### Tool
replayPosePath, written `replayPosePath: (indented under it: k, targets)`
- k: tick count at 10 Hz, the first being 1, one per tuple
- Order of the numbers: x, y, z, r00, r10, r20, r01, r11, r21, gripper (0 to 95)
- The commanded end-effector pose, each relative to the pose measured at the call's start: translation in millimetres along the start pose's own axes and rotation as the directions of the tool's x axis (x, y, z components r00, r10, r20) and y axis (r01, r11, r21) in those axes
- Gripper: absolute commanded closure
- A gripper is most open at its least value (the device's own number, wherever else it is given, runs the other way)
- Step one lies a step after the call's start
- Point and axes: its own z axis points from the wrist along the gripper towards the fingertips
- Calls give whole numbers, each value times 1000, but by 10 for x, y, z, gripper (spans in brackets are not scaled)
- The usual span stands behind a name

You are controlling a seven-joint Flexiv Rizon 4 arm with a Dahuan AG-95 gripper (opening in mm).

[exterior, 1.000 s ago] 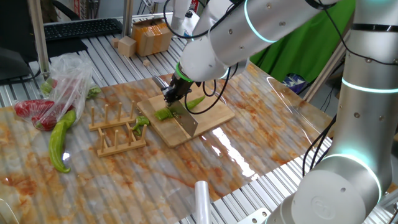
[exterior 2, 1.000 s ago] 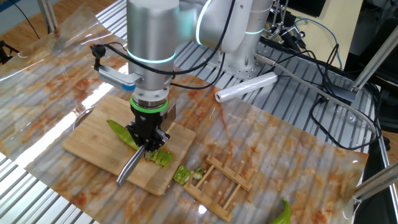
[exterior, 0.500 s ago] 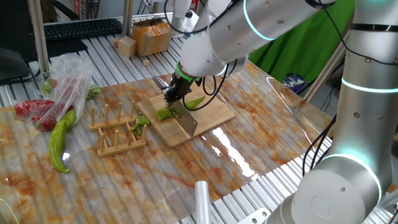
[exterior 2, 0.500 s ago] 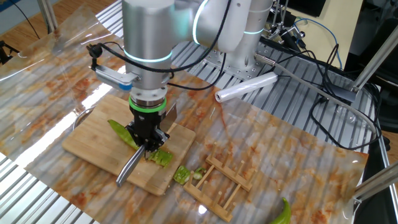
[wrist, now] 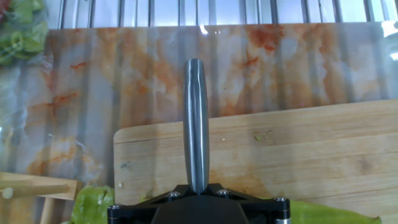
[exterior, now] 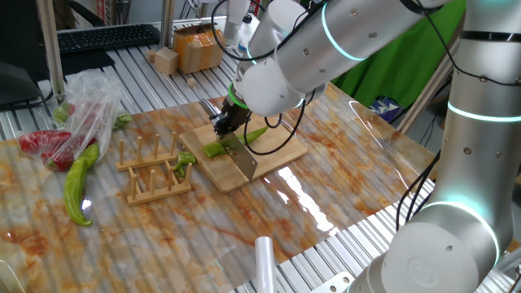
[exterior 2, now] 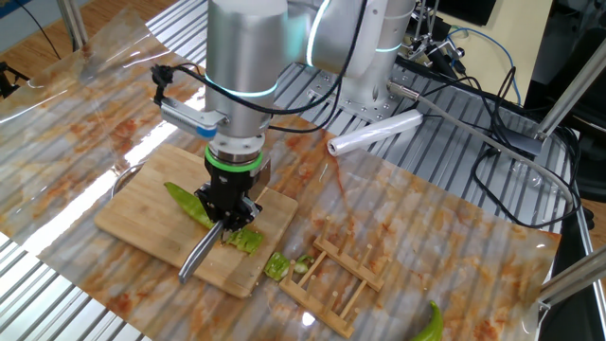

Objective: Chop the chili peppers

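The tool (exterior 2: 227,202) had its fingers pressed together on the handle of a knife (exterior 2: 202,253), gripping it from above so the blade sloped down onto the wooden cutting board (exterior 2: 142,210) near the middle of the other fixed view; held that way, a downward push would drive the edge through whatever lay beneath. The board lay flat on the marbled surface (exterior 2: 426,227), presumably to take the cuts. The chili peppers (exterior 2: 187,204) were on the board: the long uncut green piece lay just left of the tool in that view, running under the fingers, while a cut chunk (exterior 2: 248,241) rested just right of the blade at the board's lower edge. More small pieces (exterior 2: 277,264) had ended up off the board, beside the wooden rack (exterior 2: 336,279). In the hand view the knife stretched up the centre of the frame, with green flesh visible at both lower corners, though whether the edge was actually touching the pepper I could not tell.
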Motion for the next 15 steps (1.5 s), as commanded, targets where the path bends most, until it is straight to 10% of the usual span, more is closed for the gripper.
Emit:
replayPosePath:
  k: [1, 4, 9, 15]
  targets:
    - [22, 7, 36, 1000, -3, -8, 3, 1000, 1, 950]
    - [40, 10, 39, 999, 10, 36, -10, 1000, 8, 950]
    - [-131, 6, 53, 999, 9, 41, -9, 1000, 7, 950]
    - [-45, 9, 8, 999, 7, 31, -8, 999, 40, 950]
